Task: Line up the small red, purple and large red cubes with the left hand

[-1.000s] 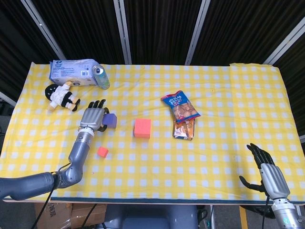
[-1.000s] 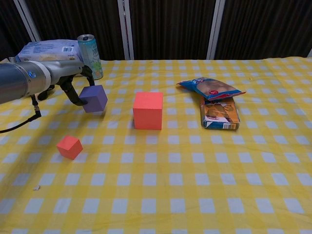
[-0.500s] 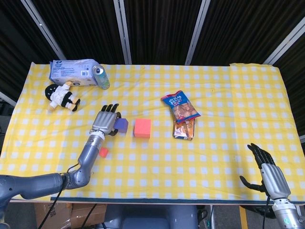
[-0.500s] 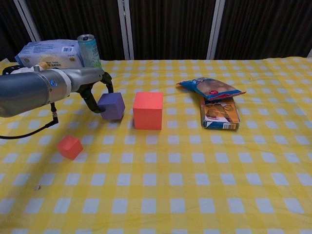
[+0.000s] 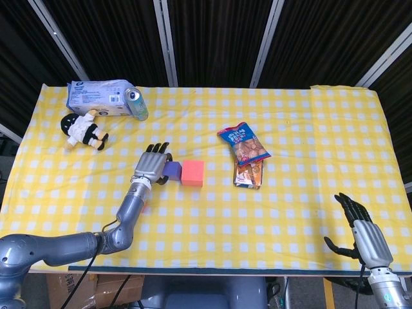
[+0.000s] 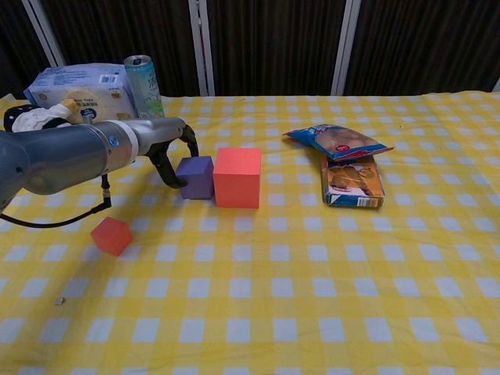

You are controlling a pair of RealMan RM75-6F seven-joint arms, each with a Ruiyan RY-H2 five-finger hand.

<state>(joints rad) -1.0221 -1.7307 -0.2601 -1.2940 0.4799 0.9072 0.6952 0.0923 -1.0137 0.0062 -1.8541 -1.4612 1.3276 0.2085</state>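
The purple cube (image 6: 195,176) sits on the yellow checked table (image 6: 312,297), right against the left side of the large red cube (image 6: 237,176). My left hand (image 6: 173,148) grips the purple cube, with its fingers curled around the cube's left and far sides. In the head view the hand (image 5: 153,166) covers only the left edge of the purple cube (image 5: 172,170), beside the large red cube (image 5: 192,173). The small red cube (image 6: 110,235) lies apart, nearer the front left; in the head view my forearm hides it. My right hand (image 5: 359,225) hangs over the table's front right corner, holding nothing, fingers apart.
A tissue pack (image 5: 96,96), a drinks can (image 5: 136,104) and a doll (image 5: 84,131) lie at the back left. A snack bag (image 5: 243,143) rests partly on a small box (image 5: 248,174), right of the large red cube.
My left hand carried the purple cube to the right and down, from open tablecloth to a spot touching the large red cube. The small red cube and my right hand stayed still.
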